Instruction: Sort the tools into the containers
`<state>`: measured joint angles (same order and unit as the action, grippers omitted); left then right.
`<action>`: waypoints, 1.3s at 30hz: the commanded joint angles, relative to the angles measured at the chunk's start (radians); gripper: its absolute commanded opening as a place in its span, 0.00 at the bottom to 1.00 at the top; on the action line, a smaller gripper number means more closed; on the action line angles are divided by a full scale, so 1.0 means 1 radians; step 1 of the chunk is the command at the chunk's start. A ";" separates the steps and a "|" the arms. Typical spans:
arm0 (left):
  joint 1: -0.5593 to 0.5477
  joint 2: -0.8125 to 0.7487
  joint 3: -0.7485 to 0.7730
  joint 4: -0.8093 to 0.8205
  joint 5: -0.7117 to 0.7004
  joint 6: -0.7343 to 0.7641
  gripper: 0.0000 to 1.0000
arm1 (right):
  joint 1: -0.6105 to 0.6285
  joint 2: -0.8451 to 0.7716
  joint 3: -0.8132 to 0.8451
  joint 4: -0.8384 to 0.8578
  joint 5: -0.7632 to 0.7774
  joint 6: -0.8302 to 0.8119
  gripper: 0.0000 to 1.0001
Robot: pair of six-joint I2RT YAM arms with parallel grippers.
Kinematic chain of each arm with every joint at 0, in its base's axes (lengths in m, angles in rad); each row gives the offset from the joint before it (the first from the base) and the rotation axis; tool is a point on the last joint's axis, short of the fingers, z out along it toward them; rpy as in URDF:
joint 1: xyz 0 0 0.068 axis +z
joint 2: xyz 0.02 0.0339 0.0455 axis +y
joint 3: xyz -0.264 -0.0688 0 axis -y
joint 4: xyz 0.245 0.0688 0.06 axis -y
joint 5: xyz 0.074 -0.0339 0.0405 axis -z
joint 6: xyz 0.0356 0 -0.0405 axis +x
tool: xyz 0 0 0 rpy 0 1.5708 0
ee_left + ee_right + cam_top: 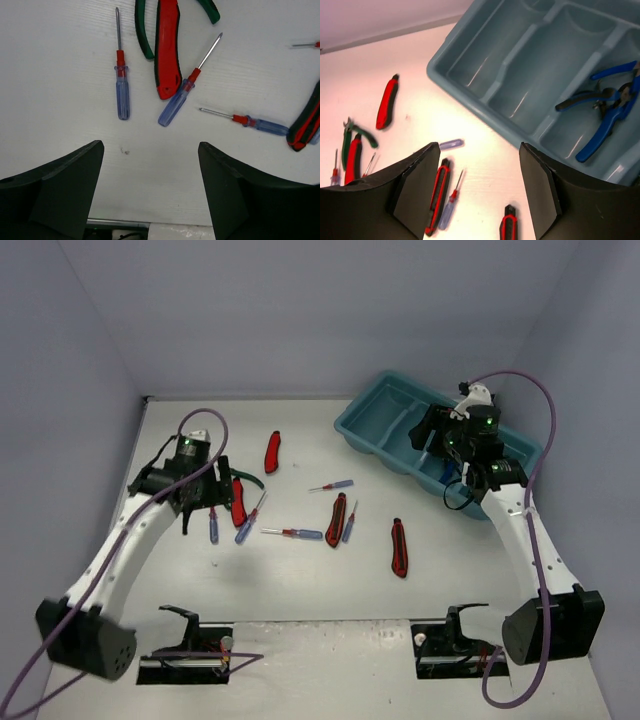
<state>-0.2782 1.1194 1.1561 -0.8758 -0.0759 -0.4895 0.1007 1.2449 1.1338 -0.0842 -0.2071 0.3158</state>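
Several tools lie loose on the white table: a red-handled knife (272,451), a second red knife (238,502) beside green-handled pliers (250,478), blue-handled screwdrivers (213,527) (295,533) and a red-black knife (400,547). My left gripper (200,508) (150,147) hangs open over bare table just short of two screwdrivers (122,92) (177,100), holding nothing. My right gripper (437,440) (479,146) is open and empty above the teal tray (350,428) (517,52). Blue-handled pliers (607,117) lie in one compartment; the two compartments to their left look empty.
Another red-black knife (336,520) and three screwdrivers (349,523) (333,486) lie mid-table. The tray stands at the back right, angled against the right wall. Grey walls close in the table on three sides. Arm bases sit at the near edge.
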 commanded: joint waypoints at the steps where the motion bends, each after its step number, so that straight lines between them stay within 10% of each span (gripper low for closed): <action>1: 0.062 0.209 0.057 0.169 0.033 -0.031 0.69 | 0.041 -0.088 -0.063 -0.004 -0.047 -0.005 0.63; 7: 0.163 0.466 0.156 0.263 0.137 -0.022 0.45 | 0.073 -0.179 -0.146 -0.011 -0.105 -0.005 0.63; 18: 0.210 0.778 0.312 0.316 0.155 0.053 0.33 | 0.086 -0.254 -0.223 -0.031 -0.157 -0.012 0.65; 28: 0.215 0.866 0.340 0.314 0.119 0.059 0.32 | 0.088 -0.253 -0.226 -0.045 -0.163 -0.033 0.66; 39: 0.207 0.889 0.390 0.325 0.146 0.103 0.01 | 0.093 -0.193 -0.187 -0.044 -0.153 -0.065 0.66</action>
<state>-0.0700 2.0341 1.4947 -0.5993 0.0548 -0.4121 0.1815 1.0294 0.9070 -0.1623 -0.3489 0.2789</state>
